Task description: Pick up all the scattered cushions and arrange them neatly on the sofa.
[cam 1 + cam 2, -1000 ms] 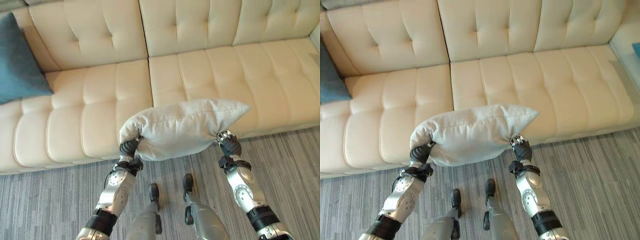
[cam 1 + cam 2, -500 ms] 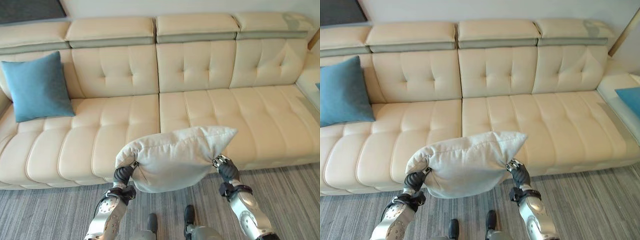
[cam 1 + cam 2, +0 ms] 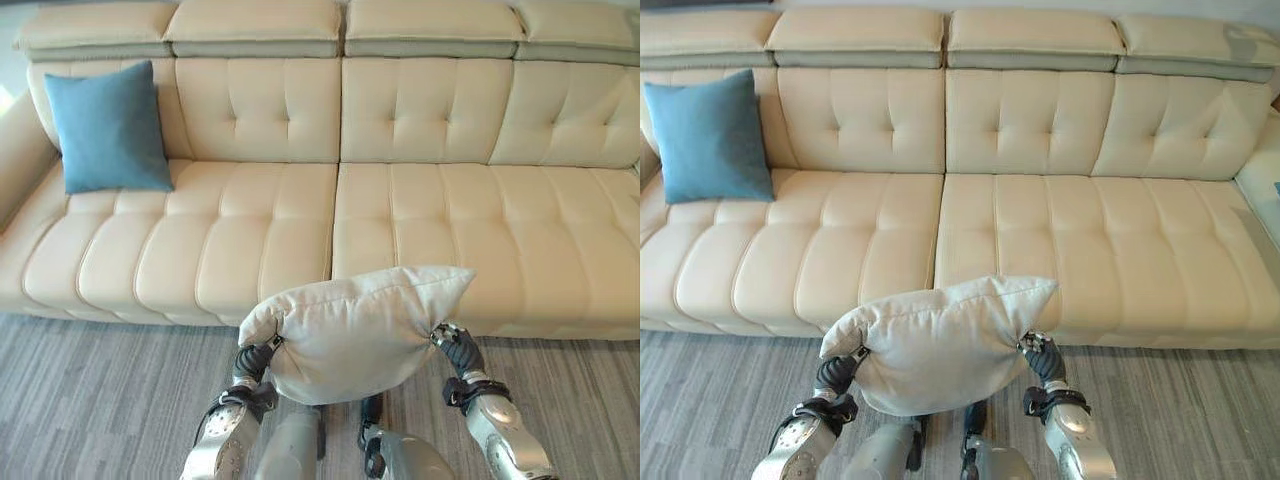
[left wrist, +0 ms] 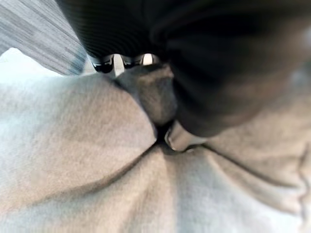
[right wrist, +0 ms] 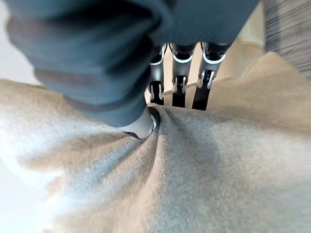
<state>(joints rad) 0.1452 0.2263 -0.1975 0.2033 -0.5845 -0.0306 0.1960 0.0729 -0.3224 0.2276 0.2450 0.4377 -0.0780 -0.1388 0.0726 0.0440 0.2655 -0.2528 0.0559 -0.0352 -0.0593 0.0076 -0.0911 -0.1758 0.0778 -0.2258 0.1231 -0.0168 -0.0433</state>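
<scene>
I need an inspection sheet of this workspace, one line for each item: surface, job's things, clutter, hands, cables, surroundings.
Surface: cream sofa, tufted back, seat mostly bare.
Job's things: light grey cushion held in the air in front of the sofa's seat edge, above the floor; blue cushion upright against the backrest at the sofa's left end.
Clutter: nothing seen.
Hands: left hand pinches the grey cushion's left end; right hand pinches its right end, cloth bunched at both grips.
Cables: nothing seen.
Surroundings: grey striped carpet in front of the sofa.
</scene>
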